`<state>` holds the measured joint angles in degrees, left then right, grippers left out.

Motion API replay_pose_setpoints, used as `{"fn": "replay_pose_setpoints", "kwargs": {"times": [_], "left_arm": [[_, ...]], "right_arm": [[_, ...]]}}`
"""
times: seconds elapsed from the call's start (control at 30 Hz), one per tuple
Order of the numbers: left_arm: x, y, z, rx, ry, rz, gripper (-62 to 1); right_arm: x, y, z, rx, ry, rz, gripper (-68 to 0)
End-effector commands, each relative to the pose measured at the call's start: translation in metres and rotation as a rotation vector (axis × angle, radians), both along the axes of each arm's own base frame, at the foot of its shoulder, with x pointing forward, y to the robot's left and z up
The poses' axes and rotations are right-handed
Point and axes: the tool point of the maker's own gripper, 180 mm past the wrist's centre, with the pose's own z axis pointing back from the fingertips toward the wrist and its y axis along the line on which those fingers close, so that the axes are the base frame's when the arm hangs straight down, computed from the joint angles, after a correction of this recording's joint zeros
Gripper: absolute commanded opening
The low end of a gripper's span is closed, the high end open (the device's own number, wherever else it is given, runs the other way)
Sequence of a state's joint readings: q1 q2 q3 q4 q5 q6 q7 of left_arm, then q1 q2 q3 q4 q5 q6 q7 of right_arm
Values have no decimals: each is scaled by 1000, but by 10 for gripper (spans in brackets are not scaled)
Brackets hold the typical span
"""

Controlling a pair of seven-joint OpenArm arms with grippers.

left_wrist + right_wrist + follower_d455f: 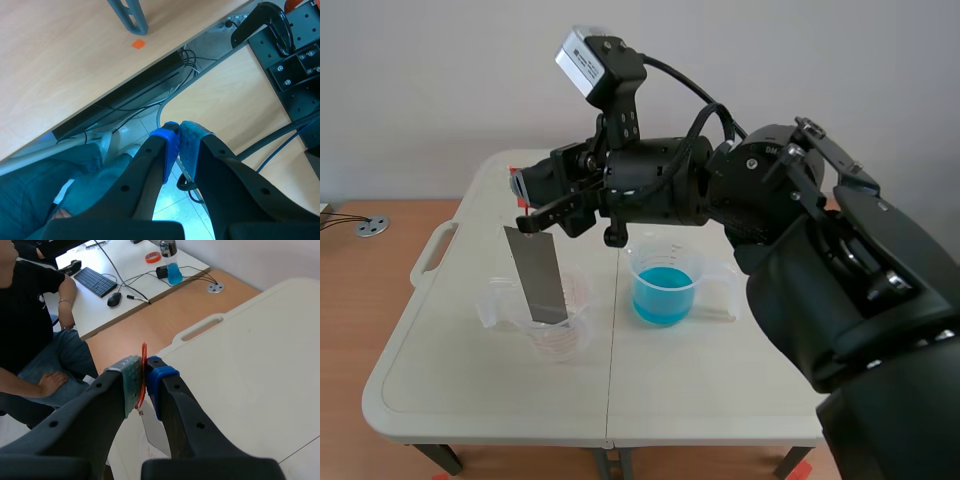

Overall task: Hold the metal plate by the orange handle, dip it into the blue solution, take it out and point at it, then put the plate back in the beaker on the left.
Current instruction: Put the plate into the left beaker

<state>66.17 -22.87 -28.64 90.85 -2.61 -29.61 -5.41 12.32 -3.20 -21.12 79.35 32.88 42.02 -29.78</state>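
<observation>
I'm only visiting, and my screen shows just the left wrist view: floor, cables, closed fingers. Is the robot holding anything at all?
Observer: Yes. The right gripper is shut on a metal plate, by its orange handle.
Operator: Where is the plate?
Observer: Its lower end hangs inside a clear beaker on the white table.
Operator: Any blue liquid?
Observer: Yes, blue solution in a second beaker, beside the first and apart from the plate.

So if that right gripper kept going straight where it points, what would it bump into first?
Probably nothing nearby. The right gripper, shut on the orange handle, points out above the table toward its edge; that path looks free, though depth is unclear.
</observation>
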Motion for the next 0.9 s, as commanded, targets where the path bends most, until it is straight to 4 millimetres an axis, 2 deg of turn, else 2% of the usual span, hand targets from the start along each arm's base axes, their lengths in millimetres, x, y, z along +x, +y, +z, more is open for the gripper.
{"fn": "replay_pose_setpoints", "kwargs": {"times": [0.0, 0.33, 0.87], "left_arm": [[0, -3, 2, -16, -8, 7, -594], [0, -3, 2, -16, -9, 7, -594], [0, -3, 2, -16, -9, 7, -594]], "right_arm": [[3, 0, 4, 12, -22, 2, -662], [7, -3, -27, -25, 9, -25, -662], [9, -4, -26, -28, -2, -28, -662]]}}
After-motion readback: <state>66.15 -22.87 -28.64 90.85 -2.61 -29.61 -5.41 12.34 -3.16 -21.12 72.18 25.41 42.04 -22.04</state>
